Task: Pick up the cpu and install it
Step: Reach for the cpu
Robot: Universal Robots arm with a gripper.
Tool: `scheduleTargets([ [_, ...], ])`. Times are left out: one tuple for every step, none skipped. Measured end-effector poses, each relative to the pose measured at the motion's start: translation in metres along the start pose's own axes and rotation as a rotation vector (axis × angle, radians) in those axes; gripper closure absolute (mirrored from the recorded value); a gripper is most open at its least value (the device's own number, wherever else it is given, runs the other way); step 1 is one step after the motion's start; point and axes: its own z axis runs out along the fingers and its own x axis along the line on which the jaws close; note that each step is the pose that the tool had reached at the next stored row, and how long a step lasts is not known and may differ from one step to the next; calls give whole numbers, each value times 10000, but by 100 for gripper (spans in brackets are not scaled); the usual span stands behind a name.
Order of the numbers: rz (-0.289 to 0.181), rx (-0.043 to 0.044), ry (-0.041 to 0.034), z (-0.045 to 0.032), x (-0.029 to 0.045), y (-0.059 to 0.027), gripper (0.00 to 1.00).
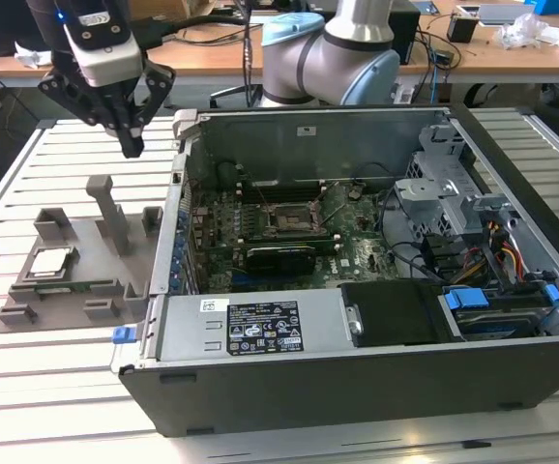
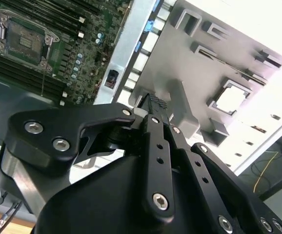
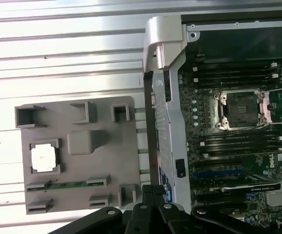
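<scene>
In the second wrist view my gripper (image 2: 155,100) sits closest, fingers pressed together and holding nothing, over the grey fixture (image 2: 204,53). In the first wrist view the cpu (image 3: 44,158) lies in a pocket of that fixture. In the exterior view I hang well apart from the socket (image 1: 289,217) inside the computer case (image 1: 357,387).

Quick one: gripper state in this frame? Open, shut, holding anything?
Gripper: shut, fingertips together, holding nothing. It hangs above the grey fixture, where the cpu lies in its seat.
</scene>
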Motion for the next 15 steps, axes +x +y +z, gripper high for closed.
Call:
scheduleTargets([
  [-1, 0, 0, -1, 30, -2, 89],
  [0, 0, 0, -1, 59, -4, 89],
  [1, 0, 0, -2, 75, -5, 89],
  [1, 0, 0, -2, 91, -7, 89],
  [0, 0, 0, -3, 120, -9, 89],
  [0, 0, 0, -4, 149, -11, 89],
  [0, 0, 0, -4, 163, -12, 89],
  [0, 0, 0, -5, 186, -14, 89],
  [0, 0, 0, -5, 211, -16, 89],
  [0, 0, 0, -6, 240, -18, 89],
  [0, 0, 0, -7, 267, -20, 89],
  [1, 0, 0, -7, 282, -21, 89],
  [1, 0, 0, -7, 297, -22, 89],
  [1, 0, 0, -8, 316, -23, 89],
  [1, 0, 0, -8, 333, -25, 89],
])
